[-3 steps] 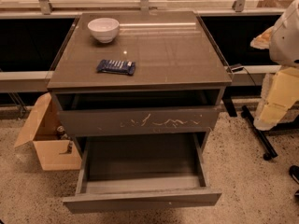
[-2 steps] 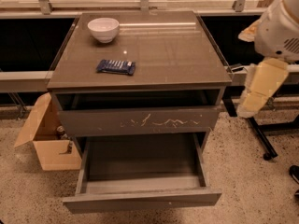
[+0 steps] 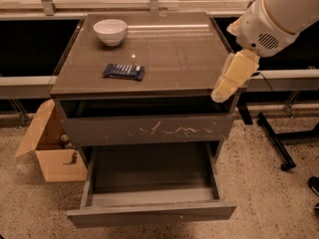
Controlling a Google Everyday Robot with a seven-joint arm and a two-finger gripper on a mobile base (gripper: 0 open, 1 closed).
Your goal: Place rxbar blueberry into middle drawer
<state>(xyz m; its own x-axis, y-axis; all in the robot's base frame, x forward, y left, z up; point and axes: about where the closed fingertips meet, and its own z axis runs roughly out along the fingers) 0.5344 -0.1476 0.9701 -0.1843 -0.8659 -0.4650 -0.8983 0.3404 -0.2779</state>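
The rxbar blueberry (image 3: 123, 71), a flat dark blue bar, lies on the grey cabinet top (image 3: 174, 54), left of centre. My gripper (image 3: 224, 88) hangs at the cabinet's front right corner, well to the right of the bar and apart from it. The middle drawer (image 3: 152, 176) is pulled out below, with a dark inside that holds nothing and a plain front panel (image 3: 149, 214). Above it, the drawer with white scratches (image 3: 149, 129) is slightly out.
A white bowl (image 3: 110, 31) stands at the back left of the cabinet top. An open cardboard box (image 3: 52, 151) sits on the floor to the left. A black stand leg (image 3: 271, 141) lies on the floor to the right. A window rail runs behind.
My arm has moved left from the right edge of the view to the cabinet's front right corner. The bar, bowl and drawers have not moved.
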